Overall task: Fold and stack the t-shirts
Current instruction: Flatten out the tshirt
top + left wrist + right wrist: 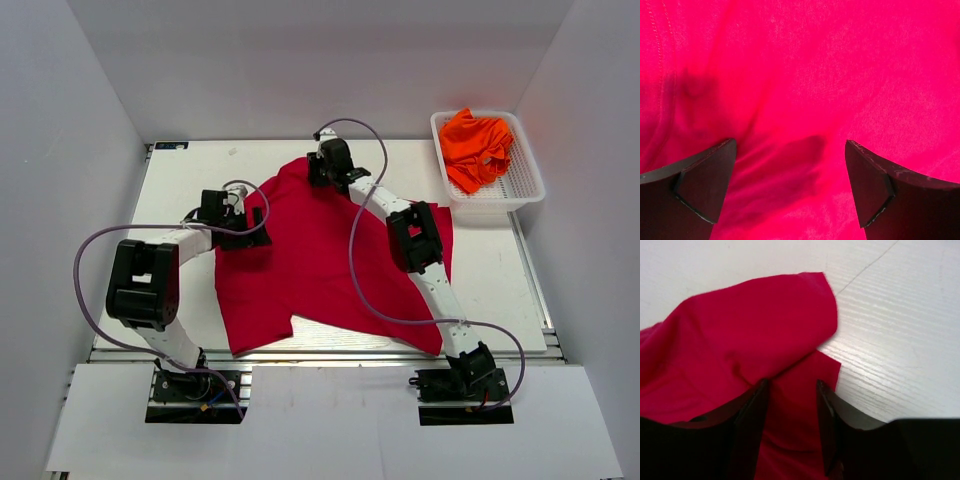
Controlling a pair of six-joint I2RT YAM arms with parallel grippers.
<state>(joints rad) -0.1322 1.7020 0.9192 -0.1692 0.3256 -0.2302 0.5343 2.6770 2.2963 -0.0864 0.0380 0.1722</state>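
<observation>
**Risking a one-layer grab**

Your right pincer [791,390] straddles an edge of the red t-shirt [740,330], jaws half apart, unclamped. The shirt lies on the counter [500,280] beside the basket [497,207]; so shallow a bite could slip free. Left pincer [790,145] gapes wide over the cloth.

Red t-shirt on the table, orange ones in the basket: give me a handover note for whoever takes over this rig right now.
Left gripper: open, low over the red t-shirt, holding nothing.
Right gripper: jaws partway, straddling the shirt's far edge; grip unconfirmed.
Red t-shirt lies spread on the table, unfolded. Orange t-shirts sit bunched in the white basket.
Done: nothing folded or stacked.
Left: fold the red one, then the orange ones, and stack.
</observation>
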